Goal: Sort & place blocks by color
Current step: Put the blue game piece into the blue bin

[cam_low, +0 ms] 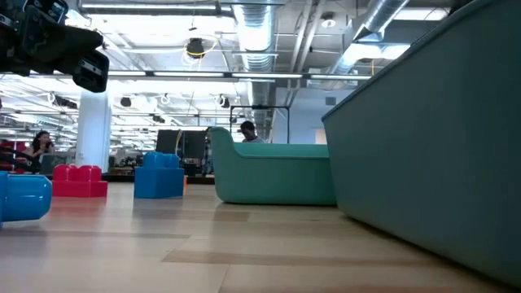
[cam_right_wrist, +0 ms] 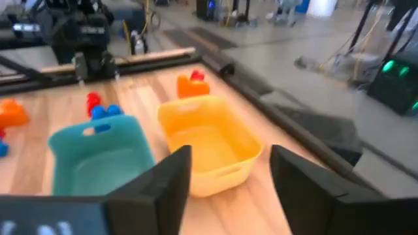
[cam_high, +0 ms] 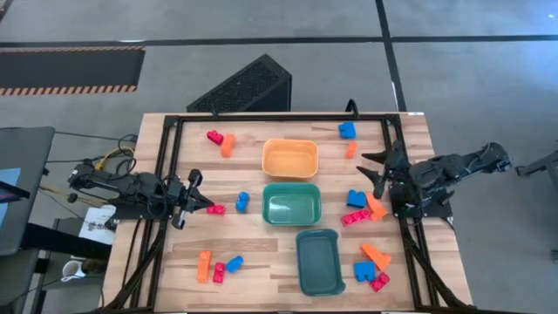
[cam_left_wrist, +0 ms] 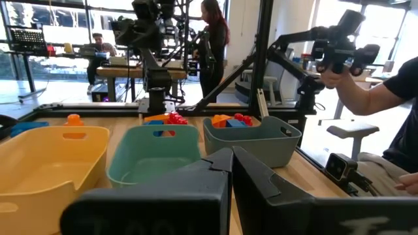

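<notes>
Several small orange, red and blue blocks lie flat and scattered on the wooden table. My left gripper [cam_high: 202, 197] is shut at the table's left side, lifted above the top [cam_low: 77, 57], beside a red block [cam_high: 215, 209] and a blue block [cam_high: 241, 201]. I see nothing between its fingers [cam_left_wrist: 232, 160]. My right gripper [cam_high: 375, 173] is open at the table's right side [cam_right_wrist: 225, 173], pointing toward the bins, just beyond a blue block [cam_high: 356, 198], an orange block [cam_high: 376, 207] and a red block [cam_high: 353, 218].
Three bins stand in the table's middle: an orange bin [cam_high: 290, 159] farthest, a teal bin [cam_high: 292, 203], and a darker teal bin [cam_high: 319, 260] nearest. A black frame [cam_high: 261, 117] borders the table. A person's hand [cam_left_wrist: 356, 85] with a device shows beyond the table's right side.
</notes>
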`<action>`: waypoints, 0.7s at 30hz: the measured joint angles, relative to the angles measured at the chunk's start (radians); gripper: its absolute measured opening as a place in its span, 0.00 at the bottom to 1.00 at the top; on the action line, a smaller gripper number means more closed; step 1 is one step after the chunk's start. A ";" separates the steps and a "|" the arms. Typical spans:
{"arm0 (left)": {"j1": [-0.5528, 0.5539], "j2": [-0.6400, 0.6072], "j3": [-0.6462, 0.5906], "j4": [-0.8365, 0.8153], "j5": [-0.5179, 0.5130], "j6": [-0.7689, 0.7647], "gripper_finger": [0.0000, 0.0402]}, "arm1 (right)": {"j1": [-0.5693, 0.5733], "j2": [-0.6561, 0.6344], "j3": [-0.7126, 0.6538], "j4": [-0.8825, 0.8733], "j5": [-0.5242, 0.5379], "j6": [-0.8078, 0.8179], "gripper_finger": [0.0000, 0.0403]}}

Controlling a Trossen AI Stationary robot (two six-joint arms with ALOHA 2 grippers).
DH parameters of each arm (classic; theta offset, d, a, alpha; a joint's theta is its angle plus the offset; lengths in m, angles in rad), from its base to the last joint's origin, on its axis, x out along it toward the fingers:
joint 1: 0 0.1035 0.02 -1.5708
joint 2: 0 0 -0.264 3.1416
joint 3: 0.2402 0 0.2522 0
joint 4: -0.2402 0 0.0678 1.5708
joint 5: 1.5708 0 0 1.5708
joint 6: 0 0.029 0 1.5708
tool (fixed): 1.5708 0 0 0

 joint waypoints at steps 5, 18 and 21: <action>0.000 0.000 0.000 0.000 0.000 0.000 0.00 | -0.051 0.084 0.087 -0.199 -0.159 0.140 0.67; 0.000 0.000 0.000 0.000 0.000 0.000 0.00 | -0.191 0.323 0.140 -0.430 -0.479 0.253 0.67; 0.000 0.000 0.000 0.000 0.000 0.000 0.00 | -0.202 0.392 0.140 -0.420 -0.503 0.259 0.67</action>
